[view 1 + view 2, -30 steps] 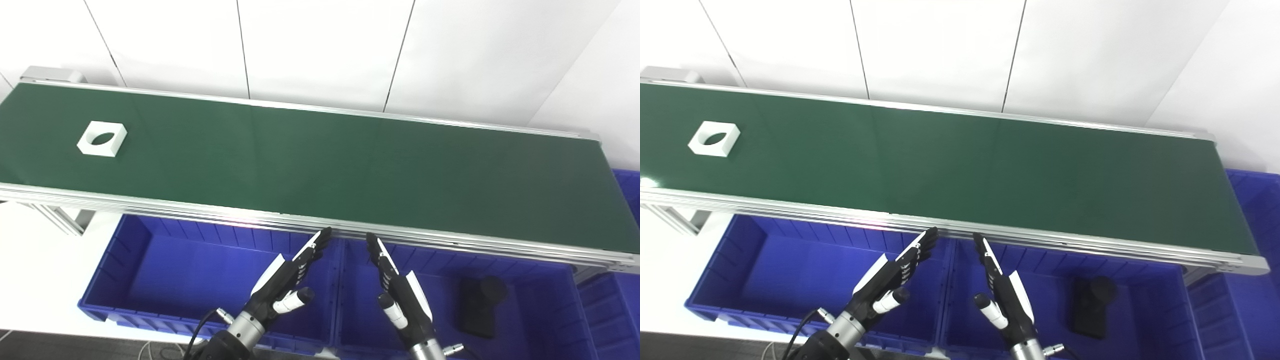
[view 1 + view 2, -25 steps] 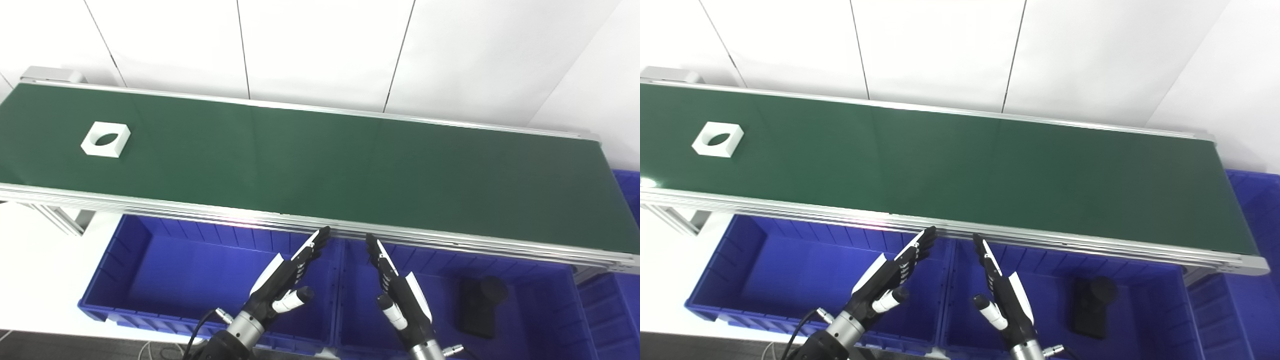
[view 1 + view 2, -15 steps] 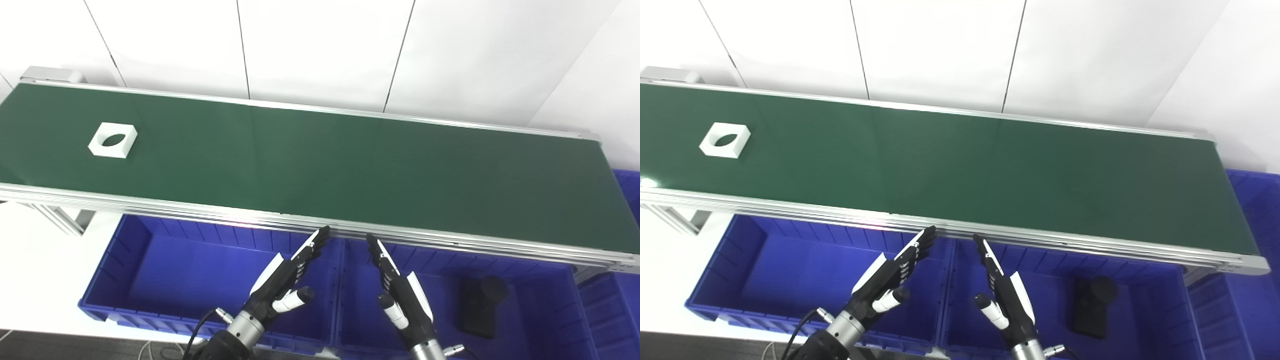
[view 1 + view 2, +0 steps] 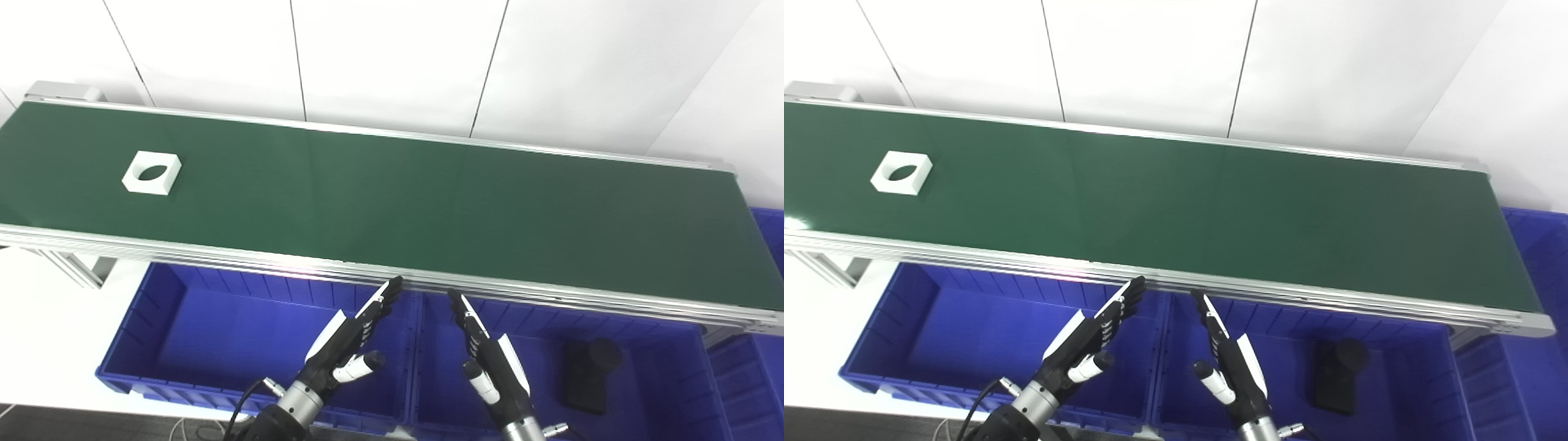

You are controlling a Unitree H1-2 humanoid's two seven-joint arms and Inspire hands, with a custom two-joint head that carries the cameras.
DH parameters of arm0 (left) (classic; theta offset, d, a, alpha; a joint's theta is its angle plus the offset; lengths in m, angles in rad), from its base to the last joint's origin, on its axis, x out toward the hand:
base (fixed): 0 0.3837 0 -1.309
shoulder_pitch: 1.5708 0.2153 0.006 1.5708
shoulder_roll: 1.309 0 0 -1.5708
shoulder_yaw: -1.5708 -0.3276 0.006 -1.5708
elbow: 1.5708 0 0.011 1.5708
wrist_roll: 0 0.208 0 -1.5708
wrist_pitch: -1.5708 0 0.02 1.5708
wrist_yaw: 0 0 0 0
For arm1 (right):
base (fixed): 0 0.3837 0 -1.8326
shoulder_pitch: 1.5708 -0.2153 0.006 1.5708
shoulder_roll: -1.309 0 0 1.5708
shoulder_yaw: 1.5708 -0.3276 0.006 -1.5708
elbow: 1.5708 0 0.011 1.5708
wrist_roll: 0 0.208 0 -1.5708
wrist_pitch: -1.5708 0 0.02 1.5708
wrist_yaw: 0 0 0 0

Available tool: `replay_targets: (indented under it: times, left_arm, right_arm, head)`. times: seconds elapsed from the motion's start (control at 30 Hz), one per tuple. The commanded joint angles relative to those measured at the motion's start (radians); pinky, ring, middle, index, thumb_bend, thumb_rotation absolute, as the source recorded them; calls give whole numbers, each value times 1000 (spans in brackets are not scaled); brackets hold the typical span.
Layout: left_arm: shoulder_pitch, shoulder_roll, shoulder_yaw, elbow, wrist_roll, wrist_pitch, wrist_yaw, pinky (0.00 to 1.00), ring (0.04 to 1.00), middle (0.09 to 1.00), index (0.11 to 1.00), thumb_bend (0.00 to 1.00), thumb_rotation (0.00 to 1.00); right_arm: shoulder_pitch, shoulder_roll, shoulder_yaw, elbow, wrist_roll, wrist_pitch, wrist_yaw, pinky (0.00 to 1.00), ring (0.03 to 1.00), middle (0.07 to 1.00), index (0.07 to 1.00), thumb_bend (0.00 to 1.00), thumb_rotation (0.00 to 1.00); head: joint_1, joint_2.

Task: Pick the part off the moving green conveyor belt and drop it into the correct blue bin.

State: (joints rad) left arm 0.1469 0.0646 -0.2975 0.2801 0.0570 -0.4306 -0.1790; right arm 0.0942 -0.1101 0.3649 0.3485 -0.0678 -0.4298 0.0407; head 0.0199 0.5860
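Observation:
A white square part with a round hole (image 4: 151, 173) lies on the green conveyor belt (image 4: 392, 196) near its left end. Two blue bins sit below the belt's front rail: the left bin (image 4: 184, 373) and the right bin (image 4: 649, 392), which holds a black part (image 4: 588, 370). My left hand (image 4: 352, 340) hovers open over the left bin's right edge, fingers pointing at the belt rail. Over the right bin's left side my right hand (image 4: 487, 352) is open too, holding nothing. Both hands are far right of the white part.
An aluminium rail (image 4: 245, 254) runs along the belt's front edge just above the fingertips. A further blue bin (image 4: 768, 229) shows at the right end of the belt. White wall panels stand behind the belt.
The white part has ridden the belt to the right. Both hands have stayed where they were, open.

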Motion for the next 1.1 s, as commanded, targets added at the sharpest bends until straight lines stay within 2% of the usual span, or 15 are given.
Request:
replay_targets:
  times: [0.0, 0.37, 0.5, 0.53, 0.57, 0.6, 0.67, 0.83, 1.07]
  left_arm:
    - [-18, -1, -2, -16, 9, -39, 7, 1000, 1000, 1000, 1000, 1000, 904]
    - [-15, 1, 2, -24, -1, -39, 2, 1000, 1000, 1000, 1000, 1000, 902]
    - [-15, 16, 7, -26, -13, -39, -8, 1000, 1000, 1000, 1000, 1000, 907]
    - [-16, 24, 11, -26, -21, -39, -13, 1000, 1000, 1000, 1000, 997, 909]
    - [-17, 31, 15, -24, -26, -39, -17, 1000, 1000, 1000, 1000, 1000, 913]
    - [-19, 40, 21, -21, -35, -39, -25, 1000, 1000, 1000, 1000, 1000, 915]
    - [-25, 53, 32, -12, -62, -39, -55, 1000, 1000, 1000, 1000, 1000, 921]
    - [-13, 63, 55, -33, -87, -39, -91, 1000, 1000, 1000, 1000, 1000, 934]
    - [-9, 51, 66, -38, -78, -39, -97, 1000, 1000, 1000, 1000, 1000, 924]
  right_arm:
    - [-13, 6, -1, -18, 3, -40, -1, 988, 1000, 996, 980, 1000, 967]
    - [-10, 12, -3, -22, 13, -40, 14, 985, 1000, 995, 977, 1000, 950]
    - [-13, 23, 6, -17, 1, -40, 4, 981, 998, 994, 981, 1000, 947]
    - [-16, 30, 9, -12, -1, -40, 3, 982, 999, 996, 983, 1000, 940]
    - [-18, 36, 12, -8, -3, -40, 2, 978, 998, 996, 983, 1000, 929]
    - [-23, 44, 18, -3, -10, -40, -3, 972, 995, 995, 983, 1000, 925]
    - [-32, 54, 32, 6, -28, -40, -22, 957, 983, 991, 981, 1000, 922]
    - [-43, 73, 51, 21, -49, -40, -50, 972, 995, 997, 990, 1000, 937]
    - [-48, 64, 59, 24, -33, -40, -57, 982, 1000, 1000, 997, 1000, 930]
  head:
    - [1, 1]
    - [-20, 9]
    - [-116, 12]
    - [-191, 14]
    - [-201, 13]
    - [-256, 9]
    - [-280, 7]
    - [-269, 11]
    - [-227, 8]
